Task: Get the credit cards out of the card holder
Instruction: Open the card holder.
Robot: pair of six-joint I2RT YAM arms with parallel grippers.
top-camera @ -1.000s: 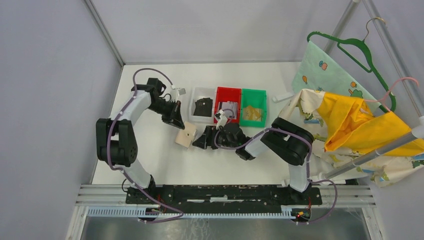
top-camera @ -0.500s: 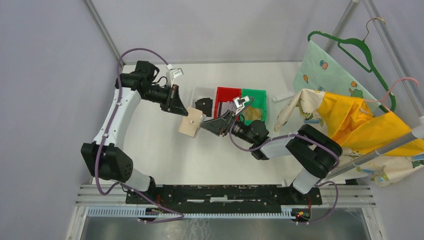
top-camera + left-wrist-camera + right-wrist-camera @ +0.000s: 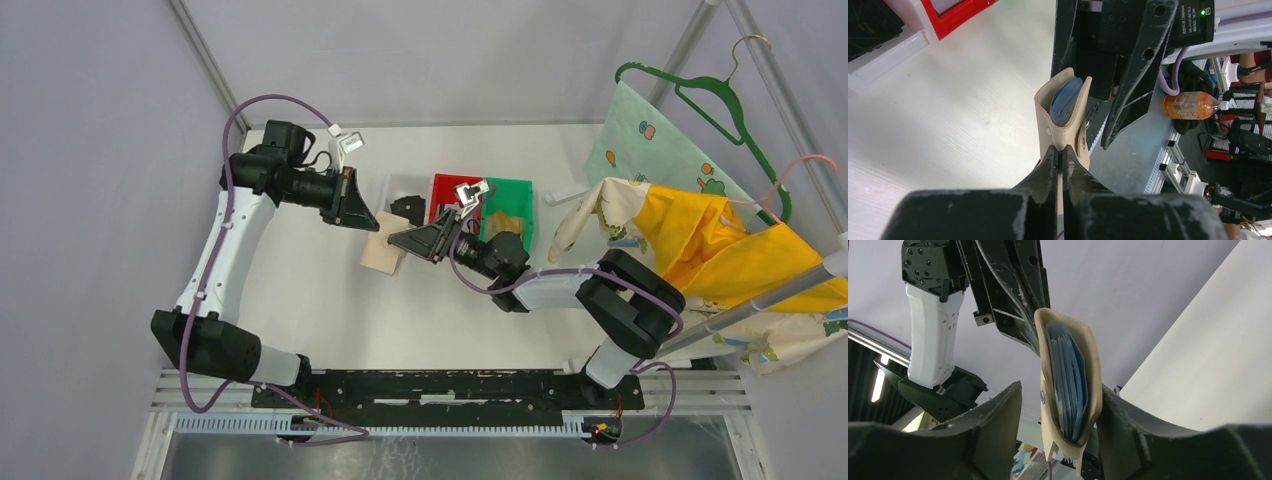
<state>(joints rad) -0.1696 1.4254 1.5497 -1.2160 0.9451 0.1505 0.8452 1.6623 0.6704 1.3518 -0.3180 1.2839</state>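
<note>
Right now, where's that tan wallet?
Top view, centre-left: the card holder hangs pinched in the left gripper, near the white bin, between the right gripper's open fingers.

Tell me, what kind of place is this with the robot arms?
Probably a robot test lab: a left arm and right arm bolted to a rail at a white table, grey panels around it, plastic bins, clothes on hangers.

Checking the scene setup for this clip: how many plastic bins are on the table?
3, side by side in a row: the white bin on the left, the red bin in the middle, the green bin on the right. The red one is partly covered; no others show.
</note>
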